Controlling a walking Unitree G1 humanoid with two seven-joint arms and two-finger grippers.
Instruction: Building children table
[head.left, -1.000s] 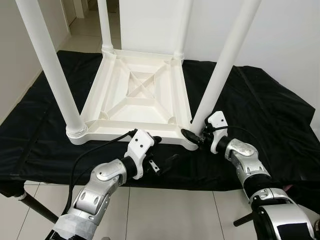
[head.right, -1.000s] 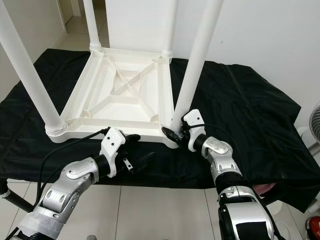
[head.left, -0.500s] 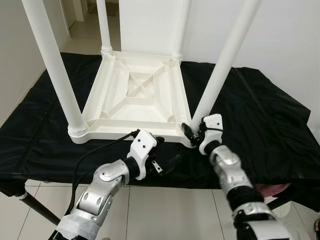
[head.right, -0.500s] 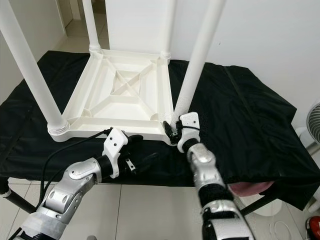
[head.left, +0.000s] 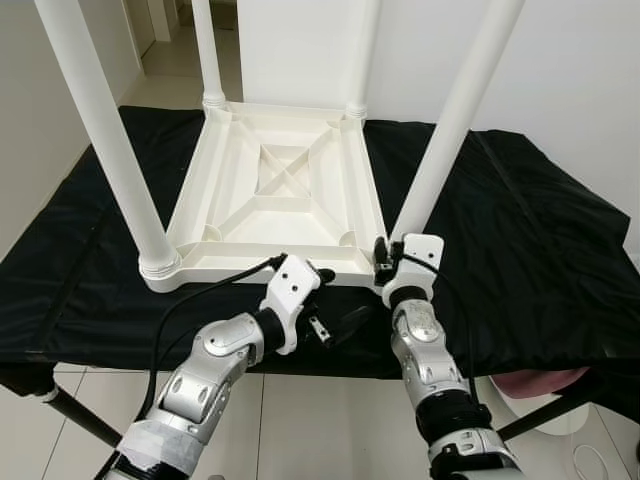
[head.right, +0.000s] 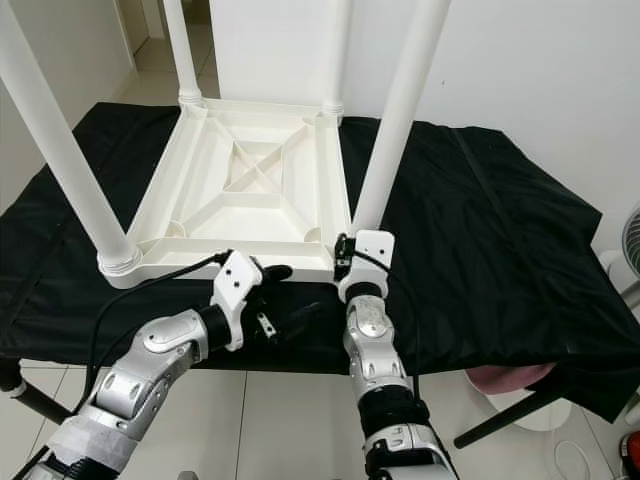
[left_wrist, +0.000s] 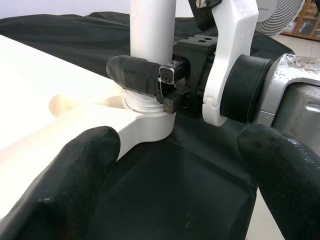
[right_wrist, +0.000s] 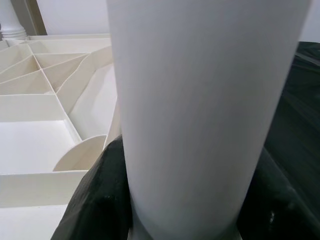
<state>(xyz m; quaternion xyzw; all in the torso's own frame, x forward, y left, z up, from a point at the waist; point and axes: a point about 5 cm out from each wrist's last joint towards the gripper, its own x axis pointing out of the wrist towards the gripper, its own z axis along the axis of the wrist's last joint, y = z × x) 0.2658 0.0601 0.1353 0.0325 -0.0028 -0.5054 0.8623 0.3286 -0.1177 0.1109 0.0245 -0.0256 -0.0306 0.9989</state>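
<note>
At the frame's lower middle, the right claw grips the leg; the left claw waits open. Turn gently, keeping the leg straight.

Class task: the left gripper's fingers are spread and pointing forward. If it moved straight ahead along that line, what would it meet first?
Probably the right gripper, clamped on the near right table leg where it joins the upturned table top. The left gripper points there; depth is uncertain.

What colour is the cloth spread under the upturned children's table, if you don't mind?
Plain black; the cloth shows best in the left eye view.
</note>
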